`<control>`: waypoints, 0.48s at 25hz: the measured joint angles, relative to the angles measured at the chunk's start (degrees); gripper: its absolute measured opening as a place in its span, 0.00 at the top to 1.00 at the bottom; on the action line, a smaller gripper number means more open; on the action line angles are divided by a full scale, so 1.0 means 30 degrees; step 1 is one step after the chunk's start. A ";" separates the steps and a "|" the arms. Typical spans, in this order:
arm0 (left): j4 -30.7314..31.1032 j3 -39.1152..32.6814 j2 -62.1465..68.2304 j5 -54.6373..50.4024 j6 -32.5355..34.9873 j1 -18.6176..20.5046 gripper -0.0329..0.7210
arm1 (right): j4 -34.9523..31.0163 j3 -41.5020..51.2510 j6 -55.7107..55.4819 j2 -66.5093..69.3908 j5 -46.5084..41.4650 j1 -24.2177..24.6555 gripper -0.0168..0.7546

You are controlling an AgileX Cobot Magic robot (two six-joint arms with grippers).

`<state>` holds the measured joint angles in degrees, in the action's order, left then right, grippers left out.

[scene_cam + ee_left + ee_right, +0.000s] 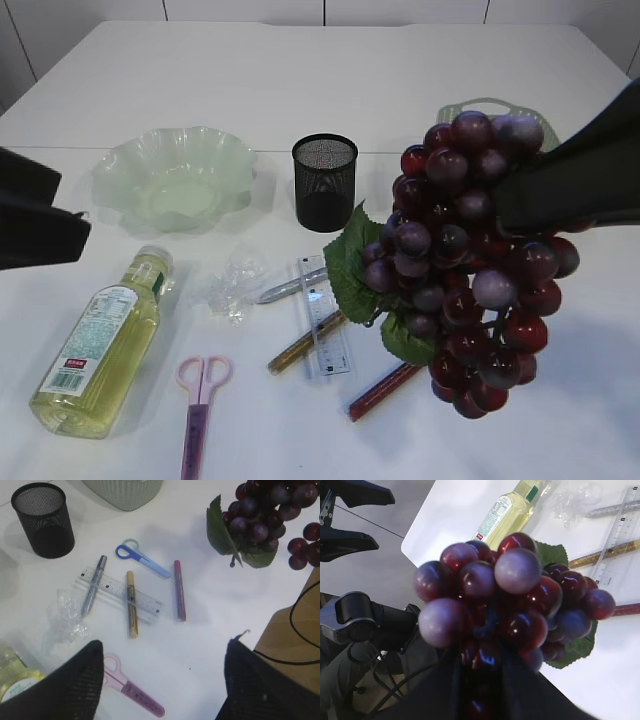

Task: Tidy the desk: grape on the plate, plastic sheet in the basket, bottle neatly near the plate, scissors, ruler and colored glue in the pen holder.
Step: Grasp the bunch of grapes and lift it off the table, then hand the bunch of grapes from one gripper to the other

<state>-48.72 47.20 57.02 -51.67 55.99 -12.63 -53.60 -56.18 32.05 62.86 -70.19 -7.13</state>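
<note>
Fingers: right gripper (520,200) clamping grape (470,270) aloft; left gripper (165,680) hanging spread, empty. Plate (175,180), pen holder (325,182) awaiting contents; nothing tidied.

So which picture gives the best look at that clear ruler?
The left wrist view: the ruler lies whole there, with silver and gold glue sticks crossing it. The exterior view shows it smaller and foreshortened; the right wrist view catches only part at the edge.
</note>
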 joint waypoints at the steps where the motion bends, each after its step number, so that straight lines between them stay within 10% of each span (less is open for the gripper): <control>1: -0.0306 0.0234 0.0283 -0.0002 0.0407 0.0000 0.23 | -0.0093 0.0000 0.0000 0.0123 0.0000 0.0000 0.80; 12: -0.2416 0.2562 0.4625 0.1066 0.5353 -0.2434 0.21 | -0.0753 -0.0012 0.0074 0.1713 0.0037 0.0000 0.80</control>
<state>-55.97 54.88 70.89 -48.47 72.05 -19.93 -55.86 -56.22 32.27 68.00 -70.08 -7.13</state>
